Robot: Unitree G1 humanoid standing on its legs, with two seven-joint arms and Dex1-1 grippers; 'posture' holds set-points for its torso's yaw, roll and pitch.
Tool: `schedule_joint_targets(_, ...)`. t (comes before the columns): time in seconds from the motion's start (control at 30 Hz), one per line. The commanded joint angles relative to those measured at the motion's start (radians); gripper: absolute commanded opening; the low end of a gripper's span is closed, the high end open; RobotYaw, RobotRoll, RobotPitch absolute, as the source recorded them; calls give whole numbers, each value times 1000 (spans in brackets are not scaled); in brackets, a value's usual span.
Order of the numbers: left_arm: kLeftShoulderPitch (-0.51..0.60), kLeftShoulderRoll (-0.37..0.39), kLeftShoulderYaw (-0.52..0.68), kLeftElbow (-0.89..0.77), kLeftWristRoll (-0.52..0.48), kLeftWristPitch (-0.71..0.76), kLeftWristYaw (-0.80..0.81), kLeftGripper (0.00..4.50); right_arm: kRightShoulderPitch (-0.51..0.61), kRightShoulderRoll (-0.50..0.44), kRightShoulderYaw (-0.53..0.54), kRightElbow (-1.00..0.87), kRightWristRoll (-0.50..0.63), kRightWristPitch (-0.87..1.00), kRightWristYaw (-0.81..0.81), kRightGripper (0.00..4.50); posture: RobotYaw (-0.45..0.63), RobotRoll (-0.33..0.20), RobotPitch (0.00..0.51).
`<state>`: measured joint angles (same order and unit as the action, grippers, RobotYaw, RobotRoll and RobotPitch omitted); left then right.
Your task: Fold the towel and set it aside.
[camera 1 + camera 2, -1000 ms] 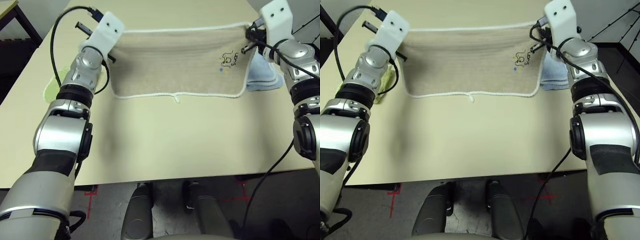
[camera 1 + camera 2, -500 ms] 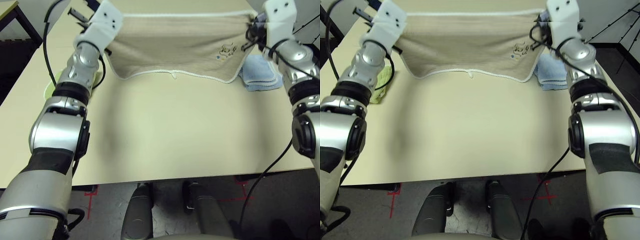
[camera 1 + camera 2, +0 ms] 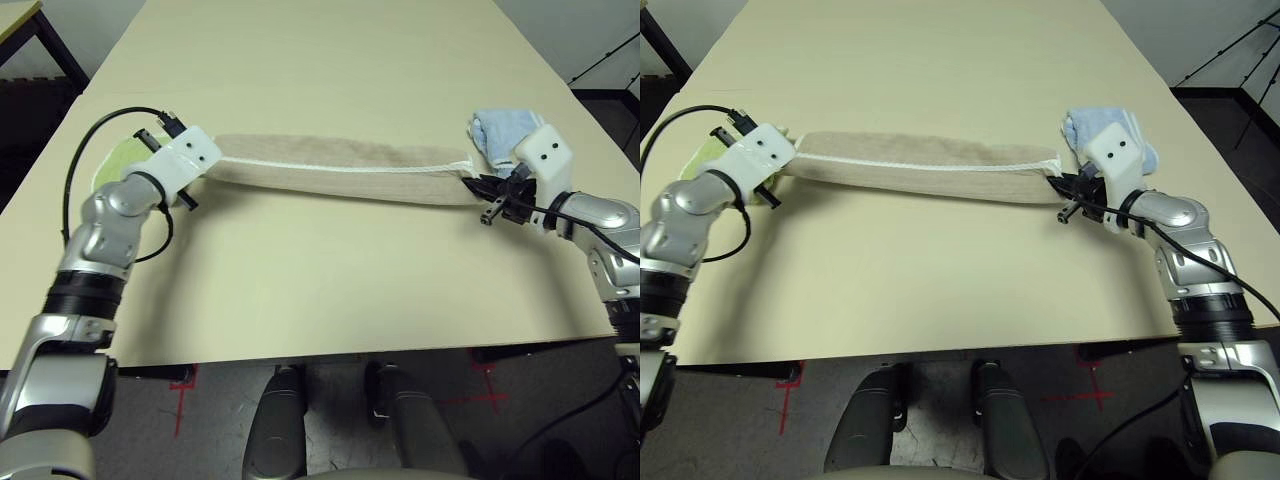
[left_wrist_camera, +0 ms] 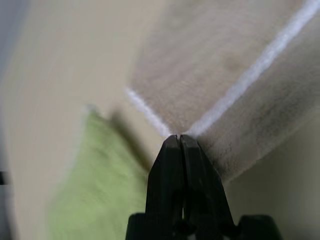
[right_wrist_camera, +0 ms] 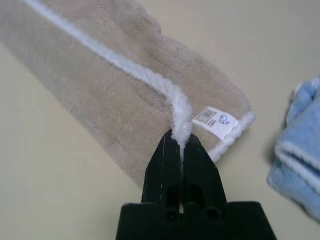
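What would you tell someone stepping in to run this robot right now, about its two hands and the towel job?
Left gripper: shut on the towel's left corner, beside the green towel.
Right gripper: shut on the towel's right corner, near the blue towel.
Towel: is still being lowered to the table as a long narrow band stretched between the two grippers, white trim along its top.
Under way: one lengthwise fold being laid down.
Left: probably release, fold the band shorter, then set it aside.
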<state>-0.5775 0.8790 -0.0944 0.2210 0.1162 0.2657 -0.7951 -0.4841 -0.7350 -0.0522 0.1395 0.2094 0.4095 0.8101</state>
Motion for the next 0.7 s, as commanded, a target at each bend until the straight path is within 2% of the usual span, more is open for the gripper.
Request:
schedule_joint_targets(0.03,13,44,18,-58,-64,70,-126,31,39,-39,-14,-17,19,23,52,0,156,0,221)
schedule_joint_targets(0.27,62,112,24,-114,-128,93,-278,31,113,-118,-36,-94,96,111,167,0,166,0,217)
schedule_joint_targets(0.7,189,255,90,-291,-326,202,-531,31,185,-272,-69,-174,207,251,332,0,172,0,215)
